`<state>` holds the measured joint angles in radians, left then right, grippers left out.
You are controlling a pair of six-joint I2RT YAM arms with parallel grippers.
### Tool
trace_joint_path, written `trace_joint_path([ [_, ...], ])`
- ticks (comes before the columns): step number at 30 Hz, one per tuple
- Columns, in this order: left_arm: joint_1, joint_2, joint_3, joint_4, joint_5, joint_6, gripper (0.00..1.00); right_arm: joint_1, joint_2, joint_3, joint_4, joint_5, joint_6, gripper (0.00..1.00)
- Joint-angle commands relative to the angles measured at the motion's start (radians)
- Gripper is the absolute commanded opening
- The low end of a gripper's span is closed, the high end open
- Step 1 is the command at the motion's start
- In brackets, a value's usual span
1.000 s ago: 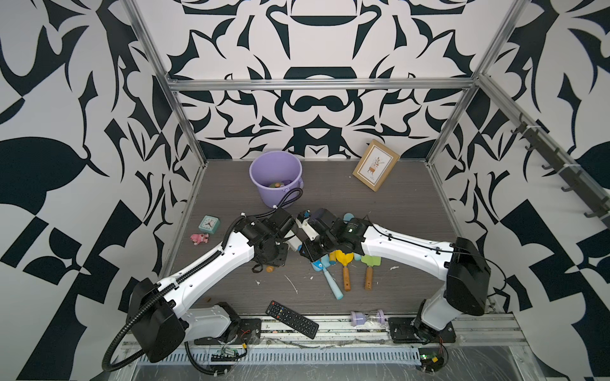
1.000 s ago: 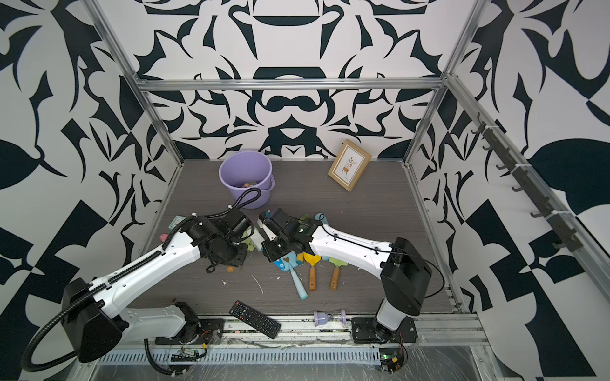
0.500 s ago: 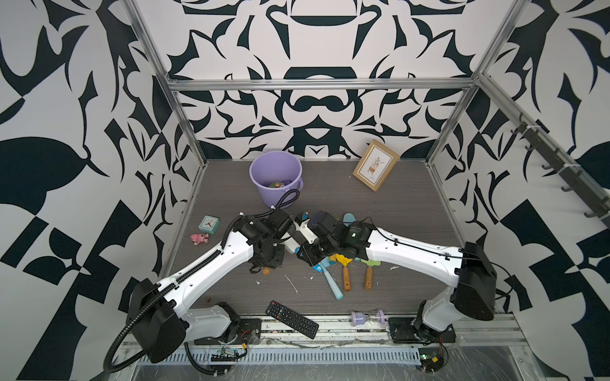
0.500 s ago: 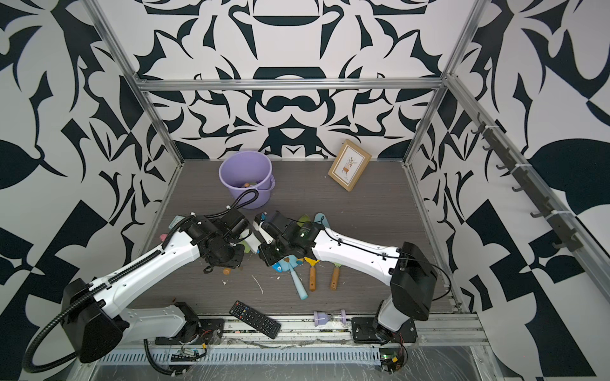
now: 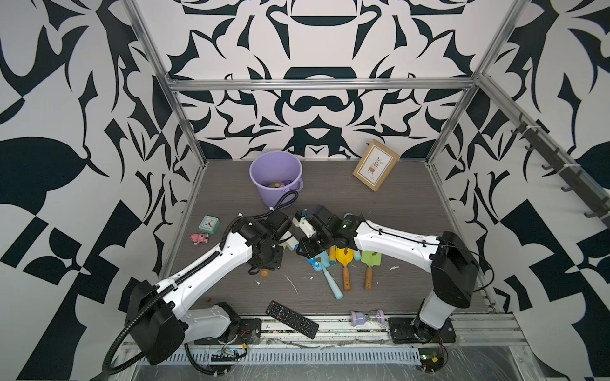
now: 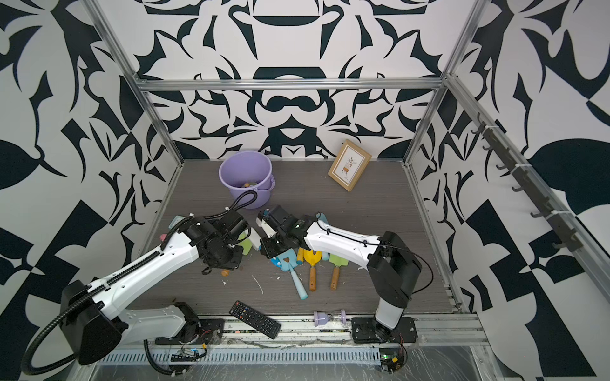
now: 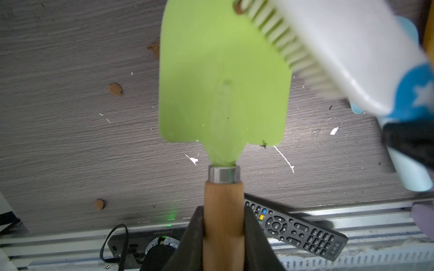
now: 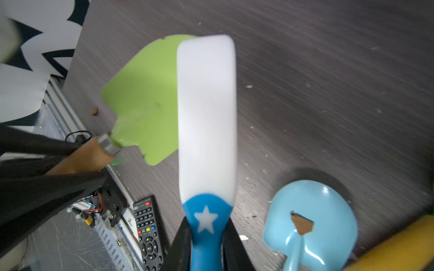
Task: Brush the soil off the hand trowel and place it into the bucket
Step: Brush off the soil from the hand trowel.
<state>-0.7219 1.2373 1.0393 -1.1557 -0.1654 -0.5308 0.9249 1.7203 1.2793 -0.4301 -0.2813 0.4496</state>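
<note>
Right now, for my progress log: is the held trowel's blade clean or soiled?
Almost clean: the left wrist view shows the trowel blade bare, save one brown soil clump at its tip by the brush.

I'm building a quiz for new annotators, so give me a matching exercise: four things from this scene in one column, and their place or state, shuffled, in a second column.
Things:
1. lime-green trowel
2. white brush
3. light-blue trowel
4. remote

Place or state:
A. lying on the table, a soil clump on its blade
B. held in the right gripper
C. at the table's front edge, untouched
D. held in the left gripper

Pairs: 1-D, 2-B, 3-A, 4-C
</note>
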Motion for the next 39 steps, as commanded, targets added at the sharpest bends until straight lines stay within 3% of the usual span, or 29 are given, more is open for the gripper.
trace_joint_path([
  [1, 0.001, -0.030, -0.019, -0.027, -0.007, -0.020, 0.00, -0.015, -0.026, 0.053, -0.035, 0.027, -0.015, 0.00],
  [7, 0.001, -0.029, -0.017, -0.026, 0.011, -0.046, 0.00, -0.010, -0.088, 0.045, -0.051, 0.050, -0.025, 0.00],
  [11, 0.004, -0.049, -0.034, 0.029, 0.091, -0.068, 0.00, -0.009, -0.121, 0.001, -0.039, 0.059, -0.020, 0.00],
  [16, 0.006, -0.058, -0.041, 0.010, 0.076, -0.077, 0.00, -0.011, -0.133, -0.067, -0.017, 0.056, -0.009, 0.00],
  [21, 0.030, -0.194, -0.132, 0.153, 0.216, -0.083, 0.00, -0.047, -0.212, -0.112, -0.007, 0.043, 0.003, 0.00],
  [26, 0.344, -0.366, -0.314, 0.534, 0.781, -0.242, 0.00, -0.138, -0.302, -0.198, 0.079, -0.075, 0.053, 0.00],
  [29, 0.482, -0.438, -0.460, 0.844, 1.001, -0.432, 0.00, -0.156, -0.345, -0.243, 0.157, -0.146, 0.091, 0.00],
  [31, 0.543, -0.462, -0.562, 1.079, 1.086, -0.602, 0.00, -0.160, -0.377, -0.271, 0.216, -0.179, 0.125, 0.00],
  [35, 0.600, -0.424, -0.787, 1.791, 1.141, -1.047, 0.00, -0.174, -0.424, -0.320, 0.354, -0.239, 0.204, 0.00],
  [39, 0.607, -0.319, -0.849, 2.104, 1.154, -1.192, 0.00, -0.200, -0.441, -0.370, 0.532, -0.296, 0.320, 0.00],
])
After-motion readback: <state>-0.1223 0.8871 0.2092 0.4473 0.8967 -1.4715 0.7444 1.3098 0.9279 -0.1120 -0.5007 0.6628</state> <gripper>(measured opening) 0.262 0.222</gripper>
